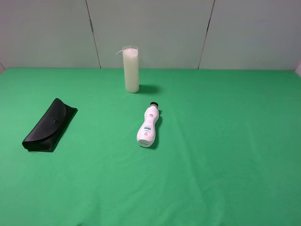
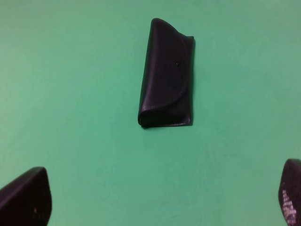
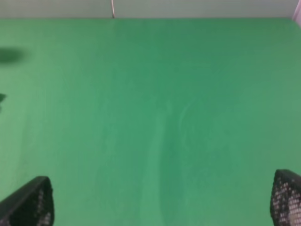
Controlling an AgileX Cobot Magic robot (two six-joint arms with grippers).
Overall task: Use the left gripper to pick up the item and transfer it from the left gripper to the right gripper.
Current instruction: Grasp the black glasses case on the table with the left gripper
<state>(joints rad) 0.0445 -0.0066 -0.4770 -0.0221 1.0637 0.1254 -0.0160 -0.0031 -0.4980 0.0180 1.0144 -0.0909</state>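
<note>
Though jaws are cropped, the case (image 2: 165,75) shows whole.

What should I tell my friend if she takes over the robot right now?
Left gripper: open, empty, the case ahead of its fingers, untouched.
Right gripper: open, empty, green cloth and grey wall in its view.
Case: flat on the cloth's left side, flap shut, apart from the bottle and candle.
Done: nothing yet.
Left: grasp the case with the left gripper, then pass it to the right gripper.
</note>
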